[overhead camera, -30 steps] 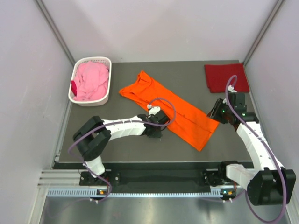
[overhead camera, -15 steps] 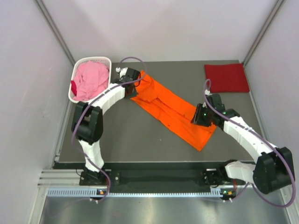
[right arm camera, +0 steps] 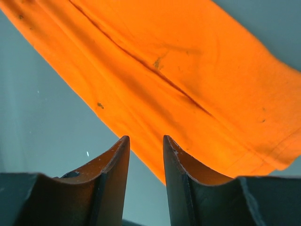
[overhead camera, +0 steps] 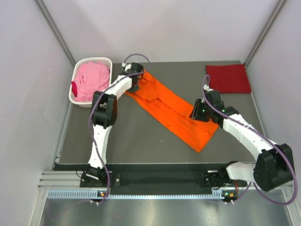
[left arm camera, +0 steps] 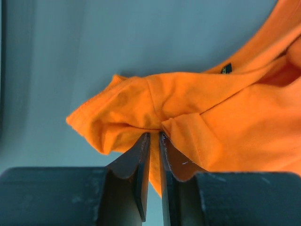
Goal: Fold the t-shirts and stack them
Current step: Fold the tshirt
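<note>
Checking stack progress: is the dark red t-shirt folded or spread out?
Folded: the dark red t-shirt lies as a neat flat rectangle at the far right, no sleeves or collar showing.

A lab: bare white enclosure walls (overhead camera: pixel 164 28), aluminium mounting rail (overhead camera: pixel 160 193).

I can't read a word anywhere. A small dark tag (left arm camera: pixel 226 68) sits at the neckline of the orange t-shirt (left arm camera: pixel 211 117). Its print is too small to make out.

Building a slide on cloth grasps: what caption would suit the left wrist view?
Left gripper pinches a bunched fold of the orange t-shirt, which lies on the grey table.
</note>
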`<state>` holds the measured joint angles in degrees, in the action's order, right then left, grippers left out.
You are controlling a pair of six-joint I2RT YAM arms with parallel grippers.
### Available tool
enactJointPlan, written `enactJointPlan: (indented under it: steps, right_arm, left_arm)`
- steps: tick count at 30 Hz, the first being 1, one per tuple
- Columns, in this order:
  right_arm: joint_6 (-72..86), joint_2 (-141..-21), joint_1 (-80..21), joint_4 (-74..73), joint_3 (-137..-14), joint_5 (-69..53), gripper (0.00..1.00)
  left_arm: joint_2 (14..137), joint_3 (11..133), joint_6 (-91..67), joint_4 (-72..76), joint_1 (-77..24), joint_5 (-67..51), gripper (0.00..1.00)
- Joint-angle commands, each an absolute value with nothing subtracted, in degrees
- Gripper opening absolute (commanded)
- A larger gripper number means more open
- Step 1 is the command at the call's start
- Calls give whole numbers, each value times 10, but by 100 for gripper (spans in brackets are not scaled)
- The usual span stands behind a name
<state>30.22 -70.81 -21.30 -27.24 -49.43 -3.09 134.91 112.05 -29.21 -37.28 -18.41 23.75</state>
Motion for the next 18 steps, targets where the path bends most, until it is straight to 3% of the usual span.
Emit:
enactJointPlan:
  steps: [1, 8, 15, 18]
  right_arm:
    - [304, -712, -224, -223, -484, -18, 36]
    - [301, -738, -226, -202, -497, 14, 35]
    - [294, -789, -227, -199, -533, 18, 35]
    - [285, -790, -227, -220, -554, 32, 35]
  left_arm:
    - [1408, 1177, -265, -348, -167, 228, 19]
    - [1510, 1315, -229, -276, -157, 142, 23]
    - [1517, 1333, -211, -146, -156, 23, 29]
    - [1458, 1304, -228, -135, -161, -23, 30]
